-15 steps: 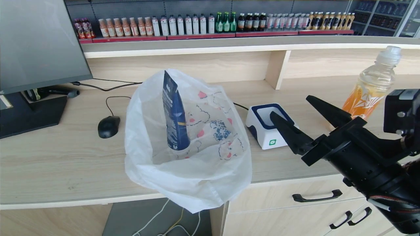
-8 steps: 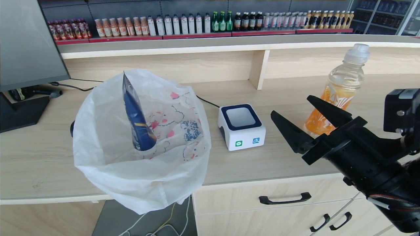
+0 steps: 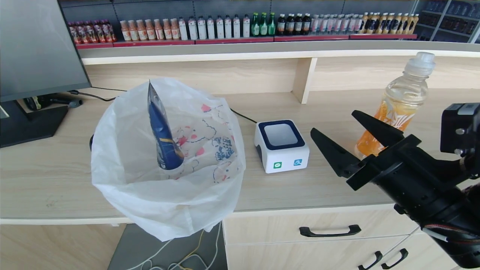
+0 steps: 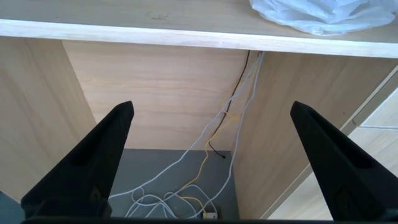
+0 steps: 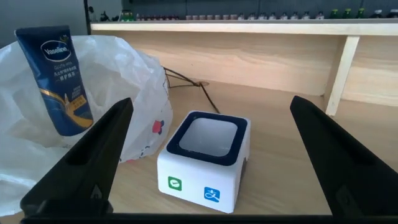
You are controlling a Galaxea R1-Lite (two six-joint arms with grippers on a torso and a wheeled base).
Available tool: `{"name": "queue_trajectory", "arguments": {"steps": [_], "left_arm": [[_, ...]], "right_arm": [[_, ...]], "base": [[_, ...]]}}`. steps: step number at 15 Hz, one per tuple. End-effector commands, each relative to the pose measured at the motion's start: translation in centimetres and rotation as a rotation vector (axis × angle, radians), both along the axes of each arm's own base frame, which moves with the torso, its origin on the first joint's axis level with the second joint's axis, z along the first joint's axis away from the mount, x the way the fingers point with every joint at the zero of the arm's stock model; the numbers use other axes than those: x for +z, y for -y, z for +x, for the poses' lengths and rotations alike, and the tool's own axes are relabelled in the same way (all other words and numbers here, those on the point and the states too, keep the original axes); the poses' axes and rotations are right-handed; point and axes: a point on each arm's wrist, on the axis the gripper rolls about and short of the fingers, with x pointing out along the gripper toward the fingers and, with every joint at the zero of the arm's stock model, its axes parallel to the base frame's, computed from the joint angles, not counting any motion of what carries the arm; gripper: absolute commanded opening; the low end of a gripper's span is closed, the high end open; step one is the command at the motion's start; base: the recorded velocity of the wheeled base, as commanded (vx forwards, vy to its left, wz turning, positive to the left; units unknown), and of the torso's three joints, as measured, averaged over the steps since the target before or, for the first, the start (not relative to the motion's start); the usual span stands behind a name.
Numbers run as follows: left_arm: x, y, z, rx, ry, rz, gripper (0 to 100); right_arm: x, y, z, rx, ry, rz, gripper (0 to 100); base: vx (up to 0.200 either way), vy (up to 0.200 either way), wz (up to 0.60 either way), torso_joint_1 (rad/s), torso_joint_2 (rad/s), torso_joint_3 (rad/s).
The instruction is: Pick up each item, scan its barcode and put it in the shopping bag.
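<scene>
Two sets of jaws stand spread: my right gripper just right of the scanner, my left gripper below the scanner's tabletop.

Right hand matte black, two tapered wedge fingers; silver screws on wrist.

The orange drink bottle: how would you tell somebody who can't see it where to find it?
Find the long pale wooden counter. Near its right end, past the small white scanner box with the dark blue rim and beyond the open black right gripper, stands a clear plastic bottle of orange drink. It is the only bottle on the counter.
</scene>
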Motion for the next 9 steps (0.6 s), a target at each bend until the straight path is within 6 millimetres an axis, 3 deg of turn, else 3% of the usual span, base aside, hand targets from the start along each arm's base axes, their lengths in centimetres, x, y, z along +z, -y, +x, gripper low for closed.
{"name": "queue_trajectory", "arguments": {"steps": [1, 3, 9], "left_arm": [[0.0, 0.0, 0.0, -0.002, 0.0, -0.001, 100], [0.0, 0.0, 0.0, -0.002, 0.0, -0.003, 100], [0.0, 0.0, 0.0, -0.002, 0.0, 0.002, 100]], "right_arm": [[0.12, 0.14, -0.18, -0.001, 0.005, 0.004, 100], [0.15, 0.25, -0.31, -0.001, 0.006, 0.004, 100], [0.05, 0.27, -0.35, 0.001, 0.003, 0.001, 100]], "base": [[-0.2, 0.0, 0.0, 0.002, 0.0, 0.002], [-0.2, 0.0, 0.0, 0.012, 0.0, 0.005], [0.0, 0.0, 0.0, 0.0, 0.0, 0.0]]}}
